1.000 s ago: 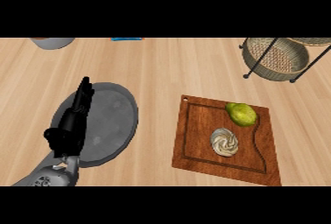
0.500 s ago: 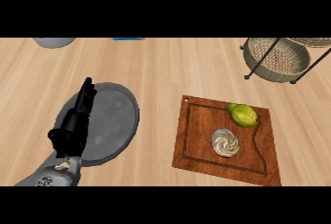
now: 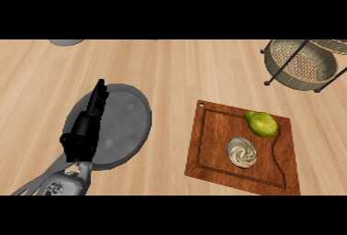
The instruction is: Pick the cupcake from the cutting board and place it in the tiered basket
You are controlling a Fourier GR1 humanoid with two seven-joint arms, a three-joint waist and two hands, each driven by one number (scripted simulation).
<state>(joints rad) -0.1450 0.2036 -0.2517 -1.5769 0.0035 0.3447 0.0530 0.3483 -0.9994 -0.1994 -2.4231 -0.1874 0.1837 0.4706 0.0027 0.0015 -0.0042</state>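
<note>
Wooden cutting board (image 3: 211,137) carries the cupcake (image 3: 242,152), ungrasped; left robot hand (image 3: 82,133), seemingly flat and empty, lies over grey plate (image 3: 130,120); reach comes first.

The tiered basket (image 3: 293,72) at 2 o'clock is cut off by the right edge, so only part of its wicker bowl is seen. A grey object (image 3: 66,42) at 11 o'clock is clipped and cannot be identified. The grey plate (image 3: 129,124) is partly covered by the left hand (image 3: 85,131); the forearm (image 3: 58,186) is cut off at 7 o'clock.
</note>
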